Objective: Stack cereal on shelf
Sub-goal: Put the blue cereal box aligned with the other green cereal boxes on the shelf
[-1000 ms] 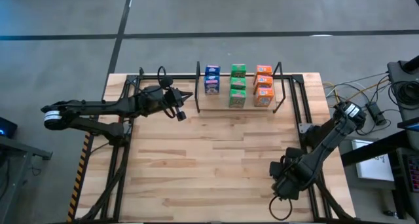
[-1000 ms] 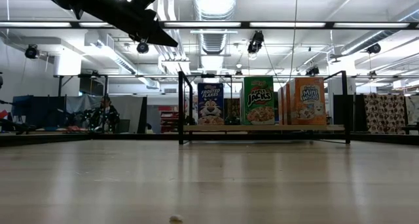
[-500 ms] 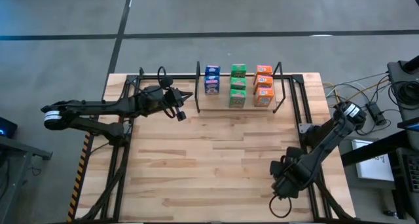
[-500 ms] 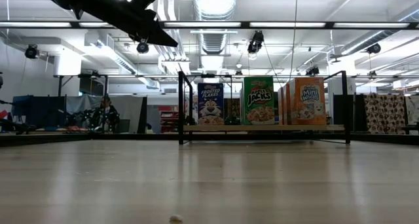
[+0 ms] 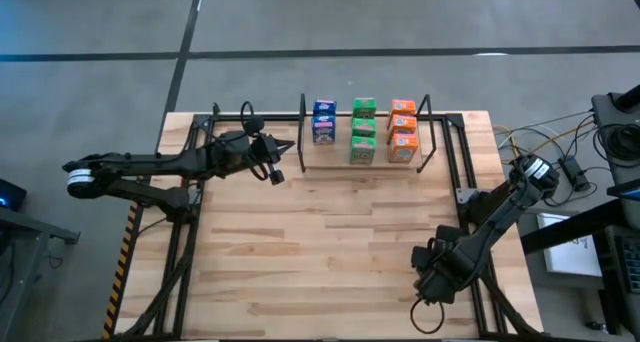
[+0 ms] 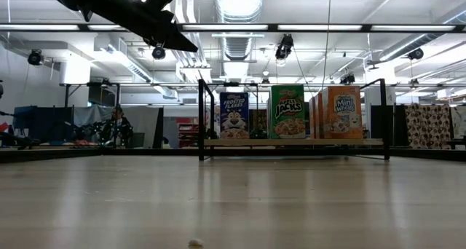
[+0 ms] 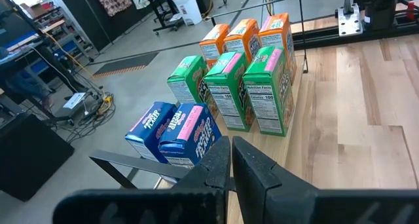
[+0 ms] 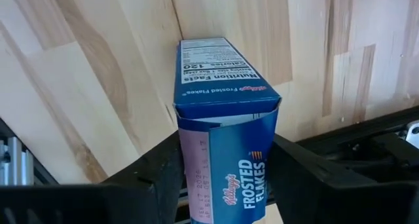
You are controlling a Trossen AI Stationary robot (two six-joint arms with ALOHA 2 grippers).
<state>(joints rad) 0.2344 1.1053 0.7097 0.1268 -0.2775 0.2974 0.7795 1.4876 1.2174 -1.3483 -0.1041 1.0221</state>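
Observation:
The shelf [image 5: 336, 168] stands at the table's far middle and bears two blue [image 5: 323, 122], three green [image 5: 363, 130] and three orange [image 5: 402, 128] cereal boxes, all upright in rows. The low view shows them as blue [image 6: 234, 114], green [image 6: 288, 111] and orange [image 6: 338, 111]. My left gripper [image 5: 276, 174] hangs shut and empty just left of the shelf, facing the boxes [image 7: 242, 86]. My right gripper [image 5: 435, 279] points down over the table's near right, closing on another blue cereal box [image 8: 222, 86], which the arm hides in the high view. My right gripper has the blue box's top end [image 8: 196, 160] between its two fingers, one finger [image 8: 157, 178] on each of two opposite sides. The fingers come from above, pointing down. The box stands upright below them; whether its bottom rests on the table cannot be told.
Black side frames [image 5: 185, 232] run along the table's left and right edges [image 5: 470, 182]. Cables and gear [image 5: 560, 172] lie off the right edge. Bare wood fills the table's middle [image 5: 320, 242]. A small crumb [image 6: 195, 243] lies near the front. A person [image 6: 116, 125] sits far behind.

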